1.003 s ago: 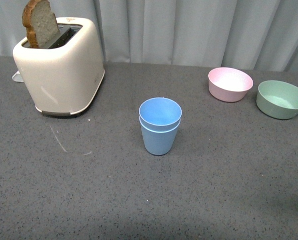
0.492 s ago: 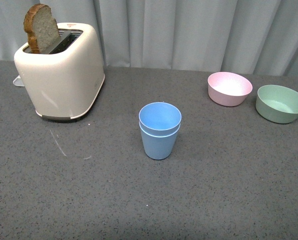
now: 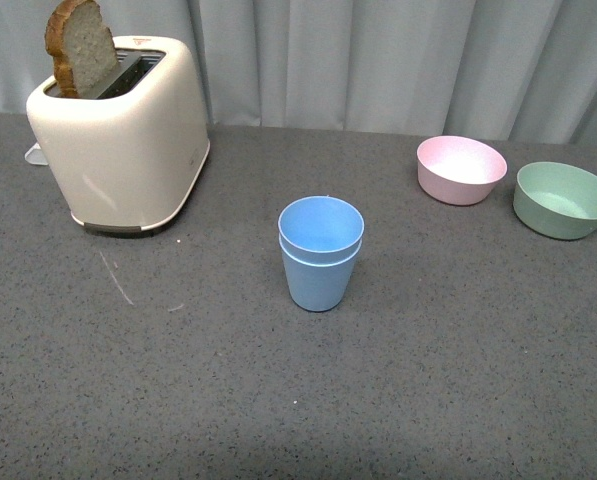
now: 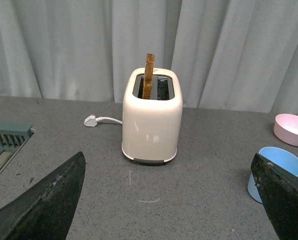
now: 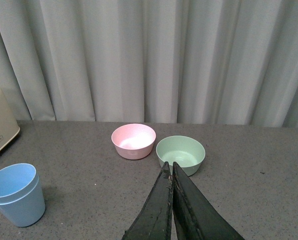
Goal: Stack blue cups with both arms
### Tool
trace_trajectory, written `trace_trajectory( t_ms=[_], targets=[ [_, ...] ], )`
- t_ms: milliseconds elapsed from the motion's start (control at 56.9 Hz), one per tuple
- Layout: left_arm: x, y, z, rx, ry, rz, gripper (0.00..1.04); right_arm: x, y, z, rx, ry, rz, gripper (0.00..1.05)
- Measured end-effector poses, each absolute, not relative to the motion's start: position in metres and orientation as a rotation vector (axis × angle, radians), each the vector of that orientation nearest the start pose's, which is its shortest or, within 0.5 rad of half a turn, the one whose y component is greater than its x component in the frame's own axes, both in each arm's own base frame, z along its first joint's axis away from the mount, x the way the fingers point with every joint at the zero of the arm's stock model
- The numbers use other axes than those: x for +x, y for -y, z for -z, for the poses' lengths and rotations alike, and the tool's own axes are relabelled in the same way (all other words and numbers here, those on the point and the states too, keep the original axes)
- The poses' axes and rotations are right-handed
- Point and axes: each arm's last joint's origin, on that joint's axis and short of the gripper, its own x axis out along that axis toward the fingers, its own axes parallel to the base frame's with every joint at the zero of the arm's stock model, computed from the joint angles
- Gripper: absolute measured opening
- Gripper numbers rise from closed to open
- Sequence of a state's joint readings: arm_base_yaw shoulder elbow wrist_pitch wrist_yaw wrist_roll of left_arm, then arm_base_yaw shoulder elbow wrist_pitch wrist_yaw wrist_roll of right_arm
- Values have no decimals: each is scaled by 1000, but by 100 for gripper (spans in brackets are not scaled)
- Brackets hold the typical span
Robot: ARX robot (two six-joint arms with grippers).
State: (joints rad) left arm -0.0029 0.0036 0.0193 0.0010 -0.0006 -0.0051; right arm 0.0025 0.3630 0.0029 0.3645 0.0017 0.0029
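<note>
Front view: blue cups (image 3: 320, 255) nested, mid-table — no end effector nearby.

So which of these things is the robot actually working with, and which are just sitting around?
Part of the job:
- blue cups, one nested inside the other
- left pincer, open
- right pincer, shut

Just lying about:
- toaster with a bread slice
- pink bowl
- green bowl
- white plug
</note>
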Motion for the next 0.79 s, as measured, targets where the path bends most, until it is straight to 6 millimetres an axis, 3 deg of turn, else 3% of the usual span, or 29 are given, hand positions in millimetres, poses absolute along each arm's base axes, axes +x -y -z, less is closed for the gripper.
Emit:
trace_trajectory(
  t_ms=[791],
  targets=[
    [97,0,-170,-5,17,2,98,98,0,-165,3,1,-4,1]
  ],
)
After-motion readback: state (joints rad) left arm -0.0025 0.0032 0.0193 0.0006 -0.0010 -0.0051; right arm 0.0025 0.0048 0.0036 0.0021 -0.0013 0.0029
